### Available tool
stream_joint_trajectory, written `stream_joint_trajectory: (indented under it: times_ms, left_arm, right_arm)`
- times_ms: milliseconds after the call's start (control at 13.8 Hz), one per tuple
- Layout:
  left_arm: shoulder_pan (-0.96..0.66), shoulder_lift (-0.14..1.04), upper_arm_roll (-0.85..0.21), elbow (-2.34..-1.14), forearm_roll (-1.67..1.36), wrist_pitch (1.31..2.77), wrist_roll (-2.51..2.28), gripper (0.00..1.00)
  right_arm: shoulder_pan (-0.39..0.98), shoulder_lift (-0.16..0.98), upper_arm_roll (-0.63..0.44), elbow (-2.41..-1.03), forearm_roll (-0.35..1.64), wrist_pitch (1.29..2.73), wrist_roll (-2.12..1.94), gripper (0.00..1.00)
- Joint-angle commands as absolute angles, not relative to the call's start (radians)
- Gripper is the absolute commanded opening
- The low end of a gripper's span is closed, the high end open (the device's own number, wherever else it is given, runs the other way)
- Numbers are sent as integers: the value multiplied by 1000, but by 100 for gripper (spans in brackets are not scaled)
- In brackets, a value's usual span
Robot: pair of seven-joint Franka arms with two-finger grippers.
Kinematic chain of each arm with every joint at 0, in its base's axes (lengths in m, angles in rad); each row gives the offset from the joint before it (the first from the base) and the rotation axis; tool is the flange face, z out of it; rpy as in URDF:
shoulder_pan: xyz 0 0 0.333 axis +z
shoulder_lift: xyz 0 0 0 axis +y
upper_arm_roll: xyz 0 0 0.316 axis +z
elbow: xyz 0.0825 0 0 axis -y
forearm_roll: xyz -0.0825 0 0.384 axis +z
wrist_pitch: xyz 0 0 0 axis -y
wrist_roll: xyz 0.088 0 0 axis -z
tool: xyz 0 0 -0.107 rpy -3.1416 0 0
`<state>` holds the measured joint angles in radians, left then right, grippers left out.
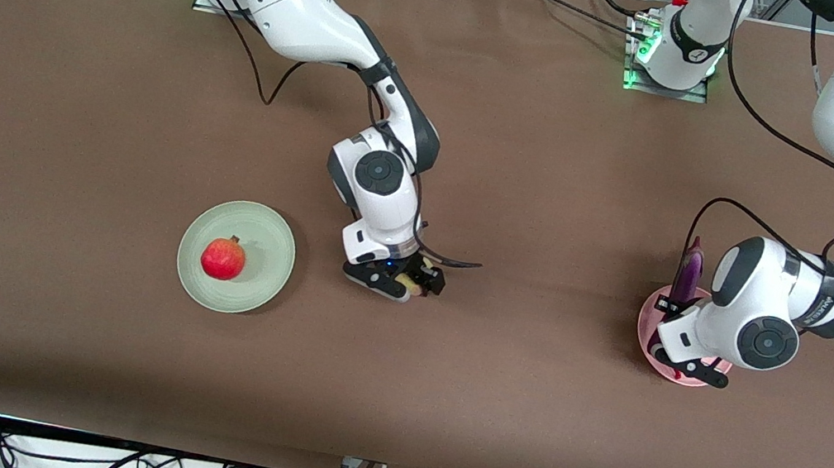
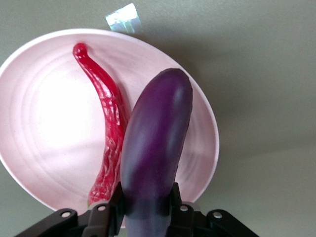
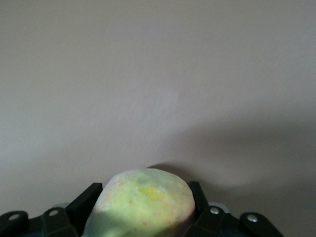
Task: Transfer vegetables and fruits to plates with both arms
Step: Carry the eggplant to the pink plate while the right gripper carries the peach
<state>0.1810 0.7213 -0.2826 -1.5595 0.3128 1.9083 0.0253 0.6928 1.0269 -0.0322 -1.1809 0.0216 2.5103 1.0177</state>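
Observation:
My left gripper is shut on the purple eggplant and holds it over the pink plate. In the left wrist view the eggplant sits between the fingers, and the red chili pepper lies in the pink plate beside it. My right gripper is shut on the yellowish fruit low over the bare table, between the two plates. The red fruit lies in the pale green plate. The chili is hidden in the front view.
A loose black cable trails from the right wrist over the table. The brown table lies bare between the plates and toward the front camera. Its front edge has cables hanging below.

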Motion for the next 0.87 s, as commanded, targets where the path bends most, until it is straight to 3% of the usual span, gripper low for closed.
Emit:
stream_joint_trajectory:
  times_ms: [0,72,144,217,361,578,722,794]
  left_arm:
    - [176,736,-291,-1519,316,1896,38,1]
    - [179,739,-291,-1517,318,1896,41,23]
    - [183,741,-291,-1517,318,1898,41,80]
    - [183,739,-291,-1516,316,1899,41,100]
    - [183,736,-291,-1506,316,1898,40,100]
    - [181,724,-301,-1482,316,1884,38,100]
    - [178,698,-305,-1482,316,1879,37,100]
    - [179,671,-319,-1485,314,1859,37,100]
  right_arm:
    - [609,935,-18,-1166,20,2334,869,17]
    - [566,898,-18,-1169,55,2251,750,17]
    - [524,873,-20,-1169,102,2193,615,17]
    - [487,850,-24,-1178,135,2131,497,17]
    - [408,803,-28,-1253,141,2086,331,18]
    - [382,770,-29,-1380,143,2135,279,30]
    - [374,756,-31,-1458,143,2192,281,52]
    - [373,746,-29,-1485,144,2201,293,78]
